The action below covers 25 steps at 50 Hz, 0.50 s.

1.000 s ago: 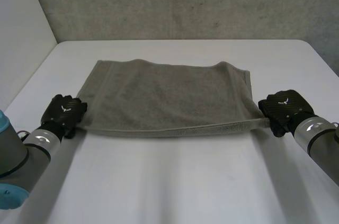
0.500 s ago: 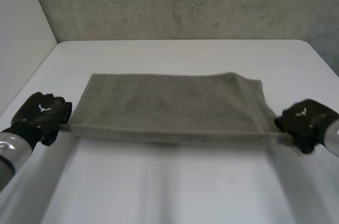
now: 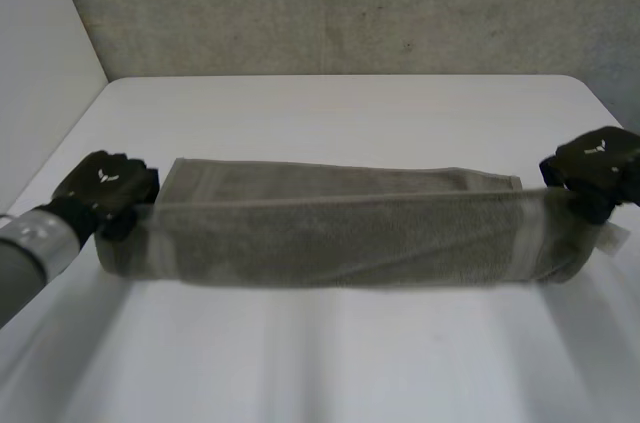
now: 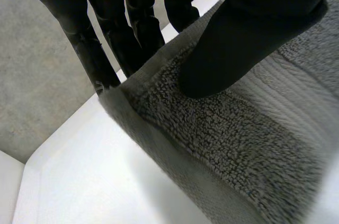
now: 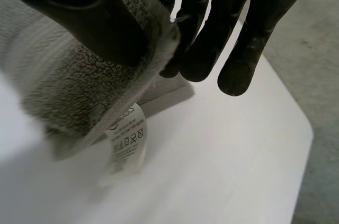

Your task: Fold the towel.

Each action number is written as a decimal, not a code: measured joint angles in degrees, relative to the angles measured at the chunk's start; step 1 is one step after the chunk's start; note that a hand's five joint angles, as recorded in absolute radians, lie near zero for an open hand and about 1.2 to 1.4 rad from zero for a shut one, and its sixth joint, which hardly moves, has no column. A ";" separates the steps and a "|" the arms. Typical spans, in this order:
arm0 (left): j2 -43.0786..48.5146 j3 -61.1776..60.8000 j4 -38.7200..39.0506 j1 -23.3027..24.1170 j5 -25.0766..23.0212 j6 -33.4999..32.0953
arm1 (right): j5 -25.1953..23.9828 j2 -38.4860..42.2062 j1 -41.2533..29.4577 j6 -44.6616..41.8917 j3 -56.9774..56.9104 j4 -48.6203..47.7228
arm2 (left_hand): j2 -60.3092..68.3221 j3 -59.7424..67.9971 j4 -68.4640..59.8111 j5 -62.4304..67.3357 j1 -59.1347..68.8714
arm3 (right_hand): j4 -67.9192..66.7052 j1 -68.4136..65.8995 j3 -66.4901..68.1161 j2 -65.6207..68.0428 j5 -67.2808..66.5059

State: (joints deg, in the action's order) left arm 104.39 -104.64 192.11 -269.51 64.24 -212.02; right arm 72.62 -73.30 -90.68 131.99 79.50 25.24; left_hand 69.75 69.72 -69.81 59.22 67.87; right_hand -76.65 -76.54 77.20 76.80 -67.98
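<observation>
From the head, we are holding the towel's (image 3: 330, 233) near edge lifted across the tabletop's (image 3: 330, 363) middle, left hand (image 3: 105, 188) and right hand (image 3: 598, 165) at its corners. At the left wrist, we are pinching a corner between thumb and fingers. At the right wrist, we are pinching likewise, with a label (image 5: 127, 144) hanging beneath.

The towel (image 3: 330, 238) is matt grey terry cloth, rough with looped pile beside a flatter woven band (image 4: 296, 91), its care label (image 5: 127, 142) smooth white, the left hand (image 3: 105, 188) and right hand (image 3: 597, 163) dull-sheened black, the table (image 3: 340, 113) smooth white.
</observation>
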 measured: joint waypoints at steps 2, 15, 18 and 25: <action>4.13 4.35 1.00 1.90 2.87 1.97 | 2.12 2.30 -1.36 1.70 -2.03 -2.24 | 0.00 0.00 0.00 0.00 0.00 | 0.00 0.00 0.00 0.00 0.00; 24.66 31.48 3.49 9.29 13.37 7.32 | 9.75 14.26 -5.64 9.67 -11.64 -17.71 | 0.00 0.00 0.00 0.00 0.00 | 0.00 0.00 0.00 0.00 0.00; 27.61 35.83 3.51 10.12 13.84 7.26 | 10.94 16.31 -5.94 9.96 -13.59 -18.76 | 0.00 0.00 0.00 0.00 0.00 | 0.00 0.00 0.00 0.00 0.00; 33.89 44.41 3.30 11.35 14.47 6.87 | 12.92 21.71 -6.91 9.97 -19.07 -19.22 | -12.85 -12.79 11.25 -10.78 -11.93 | 33.82 35.08 -35.64 -36.33 36.25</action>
State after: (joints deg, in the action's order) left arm 138.28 -60.23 195.40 -258.16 78.71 -205.15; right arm 85.54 -51.59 -97.59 141.96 60.43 6.01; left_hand 56.91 56.94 -58.55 48.45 55.94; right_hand -42.84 -41.45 41.57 40.47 -31.73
